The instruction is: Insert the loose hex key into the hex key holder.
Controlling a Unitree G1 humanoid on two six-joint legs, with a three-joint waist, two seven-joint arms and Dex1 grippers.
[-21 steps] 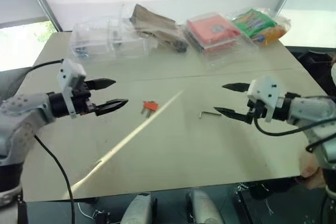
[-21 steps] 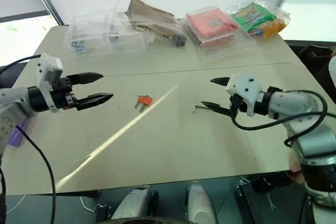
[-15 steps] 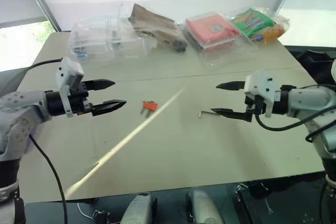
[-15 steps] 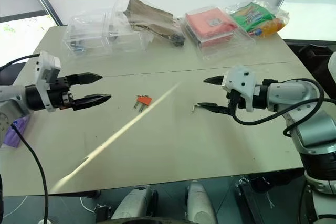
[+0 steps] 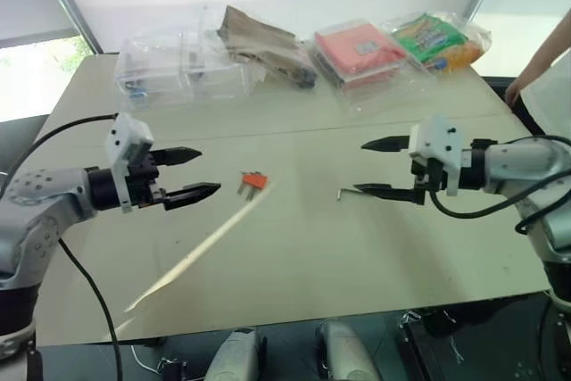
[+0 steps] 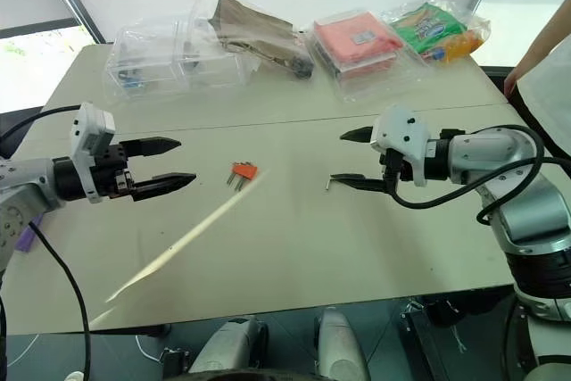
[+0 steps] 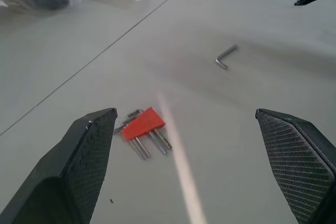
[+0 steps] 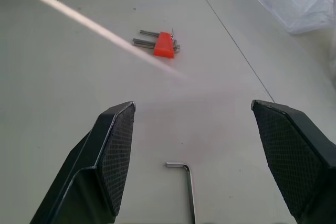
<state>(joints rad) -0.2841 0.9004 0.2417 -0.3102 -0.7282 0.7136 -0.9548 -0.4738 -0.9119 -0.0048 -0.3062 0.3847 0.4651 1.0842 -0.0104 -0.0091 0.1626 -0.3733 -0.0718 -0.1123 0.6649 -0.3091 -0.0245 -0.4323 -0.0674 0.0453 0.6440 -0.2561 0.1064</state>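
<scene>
A beige table (image 5: 294,256) holds a small red holder (image 5: 255,181) with keys sticking out, near the middle. The loose hex key (image 5: 355,191) lies flat to its right, well apart from it. The left end effector (image 5: 188,174) hovers left of the holder, released and empty. The right end effector (image 5: 380,167) hangs just beside the loose key, also released and empty. Judging by this, nothing is done yet: the key must still be grasped, carried over and inserted.

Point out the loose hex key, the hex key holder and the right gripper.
loose hex key (image 8: 188,183), right wrist view, on its long shaft.
hex key holder (image 7: 143,123), left wrist view, on its red block.
right gripper (image 5: 373,167), left eye view, between its fingertips.
</scene>
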